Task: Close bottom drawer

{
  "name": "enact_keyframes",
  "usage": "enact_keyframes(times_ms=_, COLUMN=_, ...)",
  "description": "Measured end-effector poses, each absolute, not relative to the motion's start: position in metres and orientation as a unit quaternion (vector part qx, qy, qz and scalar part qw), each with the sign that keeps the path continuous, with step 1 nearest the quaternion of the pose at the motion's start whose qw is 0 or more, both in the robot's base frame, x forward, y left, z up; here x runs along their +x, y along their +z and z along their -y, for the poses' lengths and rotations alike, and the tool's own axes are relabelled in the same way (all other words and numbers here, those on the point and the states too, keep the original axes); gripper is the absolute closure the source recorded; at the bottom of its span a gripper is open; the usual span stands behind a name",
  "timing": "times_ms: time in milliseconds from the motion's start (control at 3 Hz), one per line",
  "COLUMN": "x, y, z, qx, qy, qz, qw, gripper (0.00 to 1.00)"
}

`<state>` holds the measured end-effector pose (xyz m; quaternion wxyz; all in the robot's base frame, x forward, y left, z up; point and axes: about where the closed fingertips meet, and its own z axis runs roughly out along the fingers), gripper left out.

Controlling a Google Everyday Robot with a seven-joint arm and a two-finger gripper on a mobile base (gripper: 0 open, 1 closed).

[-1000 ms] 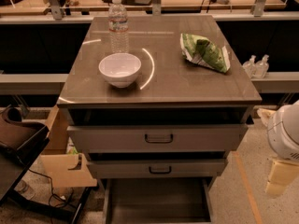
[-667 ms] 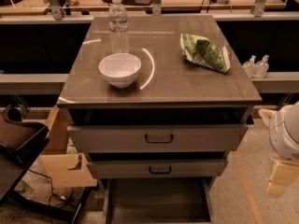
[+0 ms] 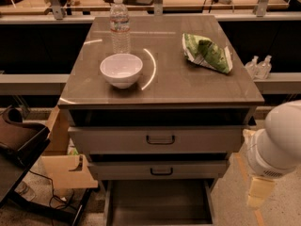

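The bottom drawer [image 3: 159,202] of the grey cabinet is pulled far out. Its plain grey tray shows at the bottom edge of the view; its front panel and handle are cut off below. Above it the middle drawer front [image 3: 160,170] and the top drawer front [image 3: 159,139], each with a black handle, stand slightly out. My arm's white round joint [image 3: 281,136] is to the right of the cabinet. The cream-coloured gripper [image 3: 257,193] hangs below it, beside the open drawer's right side and apart from it.
On the cabinet top [image 3: 164,86] stand a white bowl [image 3: 121,69], a water bottle [image 3: 119,25] and a green chip bag [image 3: 207,53]. A cardboard box [image 3: 63,171] and a dark chair [image 3: 19,142] are on the left. Two small bottles [image 3: 258,67] stand on a shelf at the right.
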<state>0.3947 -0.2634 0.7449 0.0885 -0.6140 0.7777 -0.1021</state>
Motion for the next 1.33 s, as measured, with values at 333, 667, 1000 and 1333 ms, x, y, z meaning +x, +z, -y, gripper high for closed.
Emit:
enact_keyframes(times_ms=333, x=0.386, y=0.669, z=0.273, qx=-0.603, qy=-0.104, qz=-0.79, qw=0.051, gripper=0.0)
enact_keyframes(times_ms=667, x=0.374, y=0.603, z=0.287, qx=-0.595, qy=-0.096, qz=-0.798, qw=0.022, gripper=0.0)
enact_keyframes(times_ms=1000, x=0.361, y=0.537, z=0.299, qx=-0.594, qy=-0.078, qz=-0.801, qw=0.007, gripper=0.0)
enact_keyframes(times_ms=1333, x=0.361, y=0.542, z=0.299, qx=-0.593, qy=-0.08, qz=-0.801, qw=0.007, gripper=0.0)
